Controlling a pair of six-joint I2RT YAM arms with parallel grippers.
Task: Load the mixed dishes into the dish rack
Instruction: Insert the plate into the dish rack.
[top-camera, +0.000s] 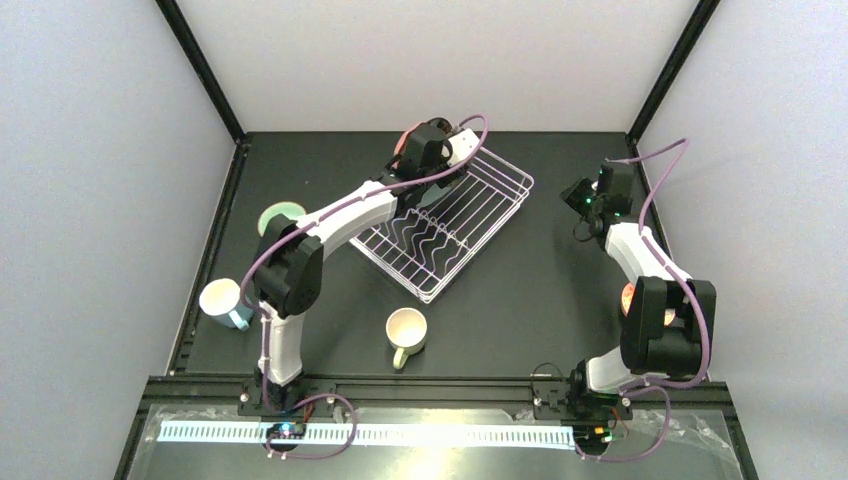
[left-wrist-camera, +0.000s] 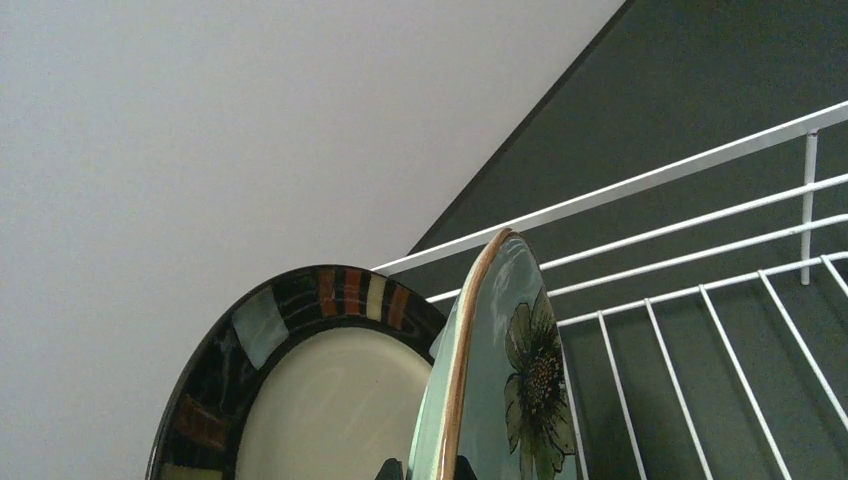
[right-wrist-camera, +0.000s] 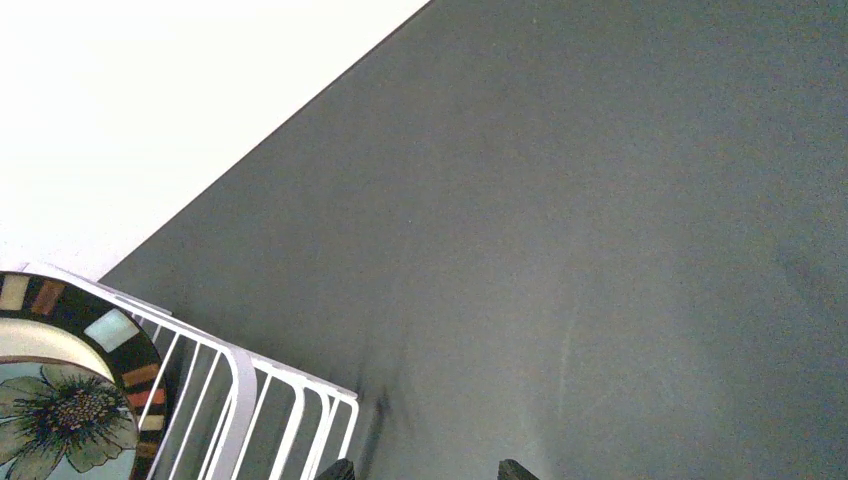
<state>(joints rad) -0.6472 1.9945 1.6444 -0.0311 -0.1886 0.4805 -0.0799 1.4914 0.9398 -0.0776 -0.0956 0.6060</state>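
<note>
Two fingertips of the left gripper (left-wrist-camera: 428, 468) were pinched onto the lower edge of the mint flowered plate (left-wrist-camera: 505, 380), one dark tip on each face. The plate stood on edge inside the dish rack (left-wrist-camera: 700, 160), its brown rim pointing toward 12 o'clock in the left wrist view. Just beside it, at 9 o'clock, stood the dark-rimmed plate (left-wrist-camera: 320, 400), also upright, with its cream centre and banded border facing the camera; whether the two plates touched could not be told. White wires of the rack ran off toward 3 o'clock.

From above, the left gripper (top-camera: 455, 150) hung over the far corner of the dish rack (top-camera: 522, 186), which lay skewed on the dark table (top-camera: 520, 300).

The right gripper (right-wrist-camera: 425, 470) had its fingers spread wide with nothing between them, only bare table showing past the tips. In its wrist view a rounded corner of the rack and parts of both plates sat at 8 o'clock. From above, the right gripper (top-camera: 585, 195) was at 3 o'clock of the rack, apart from it.

Outward from the rack, the pale-green bowl (top-camera: 281, 218) lay at 9 o'clock, partly behind the left arm. The light-blue mug (top-camera: 222, 300) stood at 8 o'clock near the table's edge. The cream mug (top-camera: 406, 330) stood at 6 o'clock, mouth up. A patch of orange (top-camera: 628, 298) showed behind the right arm's elbow, too hidden to identify.
</note>
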